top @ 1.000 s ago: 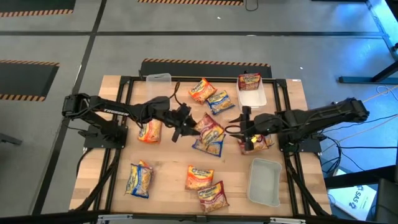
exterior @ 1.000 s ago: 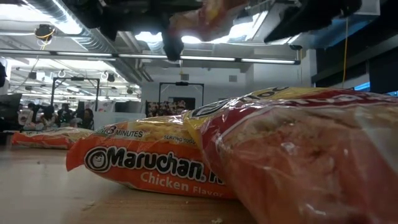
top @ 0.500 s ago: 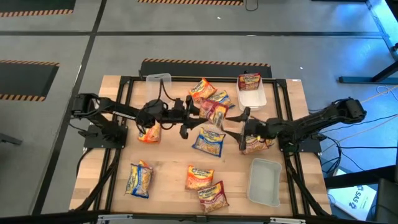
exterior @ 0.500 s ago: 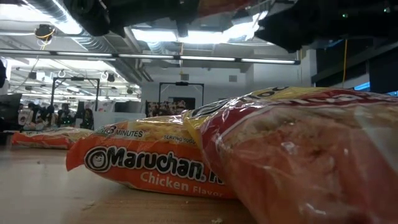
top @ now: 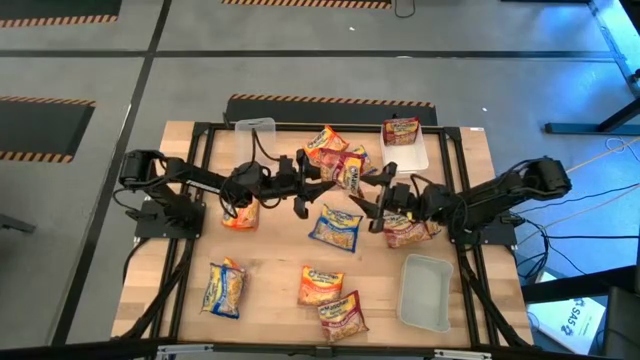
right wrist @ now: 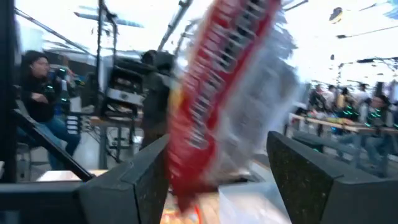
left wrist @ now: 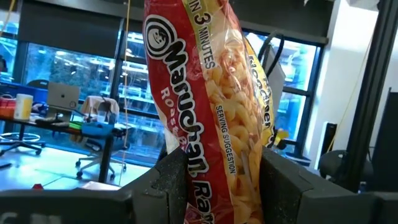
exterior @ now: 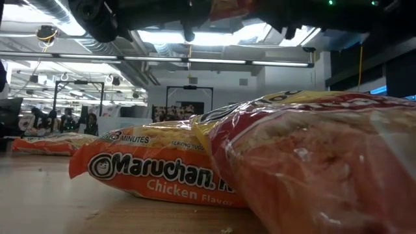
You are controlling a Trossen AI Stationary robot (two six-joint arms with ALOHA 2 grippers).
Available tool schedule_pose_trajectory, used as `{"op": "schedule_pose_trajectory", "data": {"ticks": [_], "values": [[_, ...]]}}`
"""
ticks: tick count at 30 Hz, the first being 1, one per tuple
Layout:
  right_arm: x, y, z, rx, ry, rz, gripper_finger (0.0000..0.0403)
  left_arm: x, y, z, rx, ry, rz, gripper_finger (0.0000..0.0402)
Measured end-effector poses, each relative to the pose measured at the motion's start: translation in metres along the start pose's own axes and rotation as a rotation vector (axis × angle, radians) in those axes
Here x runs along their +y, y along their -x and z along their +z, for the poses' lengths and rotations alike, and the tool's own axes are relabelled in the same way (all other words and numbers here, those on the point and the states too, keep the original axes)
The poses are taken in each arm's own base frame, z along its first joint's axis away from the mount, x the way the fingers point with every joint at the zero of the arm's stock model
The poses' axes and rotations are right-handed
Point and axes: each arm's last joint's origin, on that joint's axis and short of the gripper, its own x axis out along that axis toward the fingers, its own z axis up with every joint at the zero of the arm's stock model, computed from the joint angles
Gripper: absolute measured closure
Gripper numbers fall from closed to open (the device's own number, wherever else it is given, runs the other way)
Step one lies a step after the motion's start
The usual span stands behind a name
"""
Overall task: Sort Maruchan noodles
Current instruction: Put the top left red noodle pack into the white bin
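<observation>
Red packet in left wrist view: top and bottom cut by frame edges; flavour word ends at "Roas", the rest hidden behind the foam finger pads. A second, yellowish wrapper edge shows behind it, possibly the same packet's back. Right wrist view: the red packet between the fingers is motion-blurred, print unreadable, lower end visible in the gap between the fingers. People in the room are blurred. Low view: maroon packet cropped at right and bottom edges; it covers the right end of the orange Chicken Flavor packet, cutting its logo short. Both arms appear only as dark shapes at the top edge. High view: packet labels too small to read.
</observation>
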Motion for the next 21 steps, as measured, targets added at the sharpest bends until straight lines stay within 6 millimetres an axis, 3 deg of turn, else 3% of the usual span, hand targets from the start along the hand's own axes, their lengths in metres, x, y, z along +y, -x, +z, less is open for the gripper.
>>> {"op": "schedule_pose_trajectory", "data": {"ticks": [5,14,21], "values": [[0.0025,-0.0095,0.0075,-0.026,-0.001,0.002,0.0191,-0.0003,0.0,0.0003,-0.002,-0.027,-0.005,0.0256],[0.0018,-0.0108,0.0053,0.014,0.059,-0.042,0.0386,0.0002,0.0005,-0.0006,0.008,-0.038,-0.001,0.0256],[0.0018,-0.0105,0.0019,0.051,0.101,-0.056,0.0396,0.0032,0.0006,-0.0038,0.053,-0.053,0.017,0.0244]]}}
